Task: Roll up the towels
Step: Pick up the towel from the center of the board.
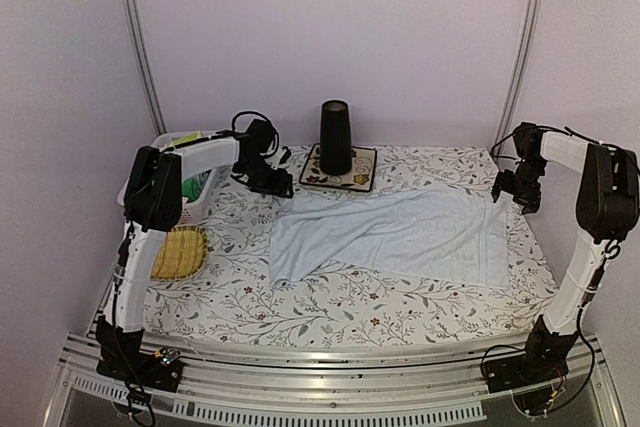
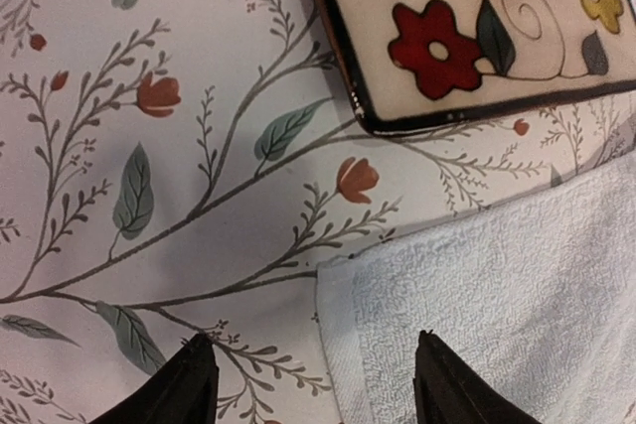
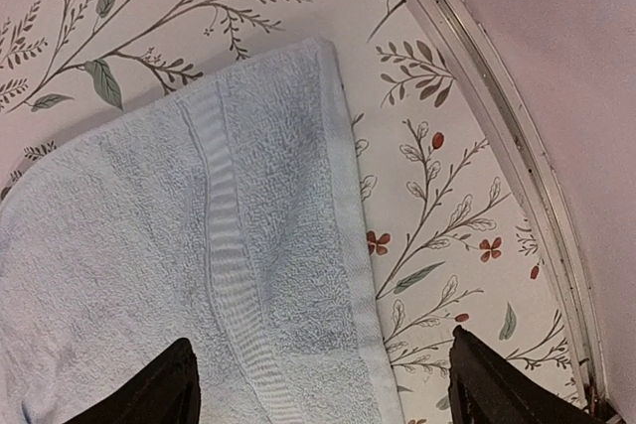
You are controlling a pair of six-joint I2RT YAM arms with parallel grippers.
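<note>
The flower-print counter (image 1: 300, 312) carries the light blue towel (image 1: 400, 237), spread flat just in front of the flowered mat (image 1: 362, 175). The left gripper (image 2: 313, 364) hovers, jaws apart and empty, over the towel corner nearest the mat. The right gripper (image 3: 320, 369) hangs wide open over the back right corner.

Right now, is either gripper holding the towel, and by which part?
Nothing is held. The left gripper and right gripper both stand open over the far corners of the light blue towel, with no cloth pinched.
</note>
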